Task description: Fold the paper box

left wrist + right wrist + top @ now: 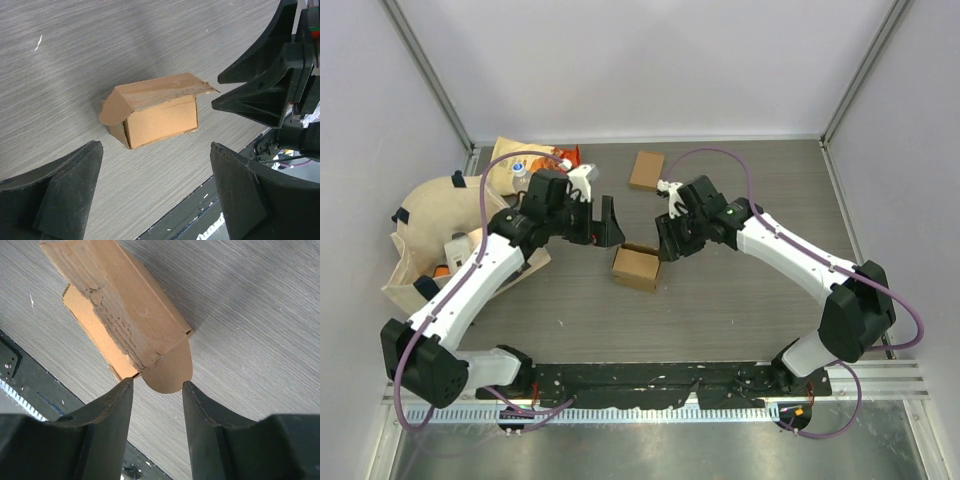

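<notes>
The brown paper box (636,266) rests on the grey table between my two grippers. In the left wrist view the paper box (159,113) has its lid lying over the top, with a rounded side flap sticking out at its left end. My left gripper (156,186) hangs open and wide, short of the box and touching nothing. My right gripper (157,385) is open too. Its fingertips (126,386) sit on either side of the rounded flap (169,371) at the end of the box (125,310), without pressing it. From above, the left gripper (607,224) and right gripper (666,240) flank the box's far side.
A second cardboard box (646,170) lies farther back. A beige cloth bag (425,225) and a snack packet (520,165) fill the left side. The black base rail (650,380) runs along the near edge, and grey walls enclose the table.
</notes>
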